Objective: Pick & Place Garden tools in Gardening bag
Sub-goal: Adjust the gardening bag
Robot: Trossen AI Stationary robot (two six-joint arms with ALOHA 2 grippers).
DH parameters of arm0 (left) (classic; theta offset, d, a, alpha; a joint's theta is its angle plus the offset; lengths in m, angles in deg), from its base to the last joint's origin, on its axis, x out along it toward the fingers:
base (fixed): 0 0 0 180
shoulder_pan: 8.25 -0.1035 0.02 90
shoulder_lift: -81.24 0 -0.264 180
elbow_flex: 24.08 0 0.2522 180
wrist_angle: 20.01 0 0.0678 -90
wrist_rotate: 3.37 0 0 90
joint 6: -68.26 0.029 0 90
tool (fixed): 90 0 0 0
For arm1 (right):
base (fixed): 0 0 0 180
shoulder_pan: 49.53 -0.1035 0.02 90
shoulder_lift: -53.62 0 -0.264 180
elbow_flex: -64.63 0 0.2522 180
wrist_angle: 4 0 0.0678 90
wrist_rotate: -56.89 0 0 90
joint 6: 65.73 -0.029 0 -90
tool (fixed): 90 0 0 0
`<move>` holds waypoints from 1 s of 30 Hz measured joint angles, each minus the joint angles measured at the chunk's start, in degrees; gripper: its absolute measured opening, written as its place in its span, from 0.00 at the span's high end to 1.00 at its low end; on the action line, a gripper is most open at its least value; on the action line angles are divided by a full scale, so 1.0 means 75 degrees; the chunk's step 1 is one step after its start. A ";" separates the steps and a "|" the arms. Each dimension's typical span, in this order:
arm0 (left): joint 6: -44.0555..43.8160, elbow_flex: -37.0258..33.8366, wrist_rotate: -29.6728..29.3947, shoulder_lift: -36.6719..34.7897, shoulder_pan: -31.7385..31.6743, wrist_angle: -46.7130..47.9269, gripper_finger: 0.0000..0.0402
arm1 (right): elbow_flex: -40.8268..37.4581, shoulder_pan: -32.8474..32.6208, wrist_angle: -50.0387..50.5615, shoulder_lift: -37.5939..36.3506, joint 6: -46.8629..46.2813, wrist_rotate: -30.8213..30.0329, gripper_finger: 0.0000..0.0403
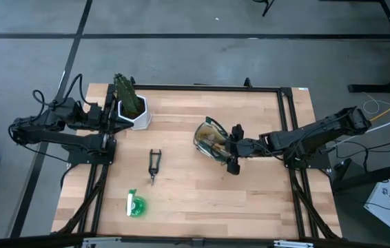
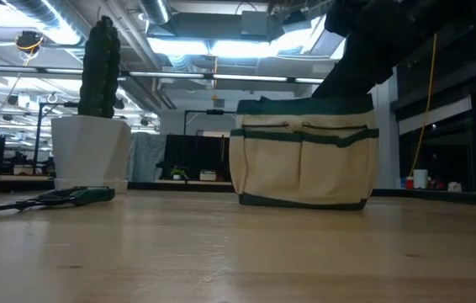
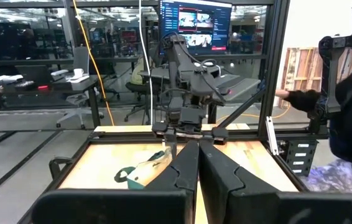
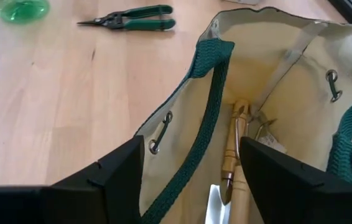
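Observation:
The tan gardening bag (image 1: pixel 211 138) with dark green trim stands upright on its base near the table's middle (image 2: pixel 305 160). Two wooden tool handles (image 4: pixel 235 149) lie inside it. My right gripper (image 1: pixel 228 147) is open and empty at the bag's right side. In the right wrist view (image 4: pixel 191 180) its fingers stand apart over the bag's mouth and a green strap (image 4: pixel 210 106). The green-handled pruning shears (image 1: pixel 154 165) lie flat on the table left of the bag. The bright green round item (image 1: pixel 135 204) lies near the front edge. My left gripper (image 3: pixel 197 144) is shut and empty at the far left.
A white hexagonal pot (image 1: pixel 133 114) with a green plant (image 2: pixel 99 67) stands at the far left, right beside my left gripper (image 1: pixel 112 114). A black frame (image 1: pixel 288 110) runs along the table's sides. Bare wood lies between the shears and the bag and toward the front right.

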 joint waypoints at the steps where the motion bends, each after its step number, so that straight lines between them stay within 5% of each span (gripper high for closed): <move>1: 0.0000 0.0000 0.0001 0.0000 0.0000 0.0000 0.98 | 0.0000 -0.0044 0.0000 0.0000 -0.0001 -0.0001 0.34; 30: 0.0001 0.0000 0.0001 -0.0002 0.0000 0.0000 0.98 | 0.0444 -0.0588 0.0002 0.0503 -0.0001 -0.0020 0.34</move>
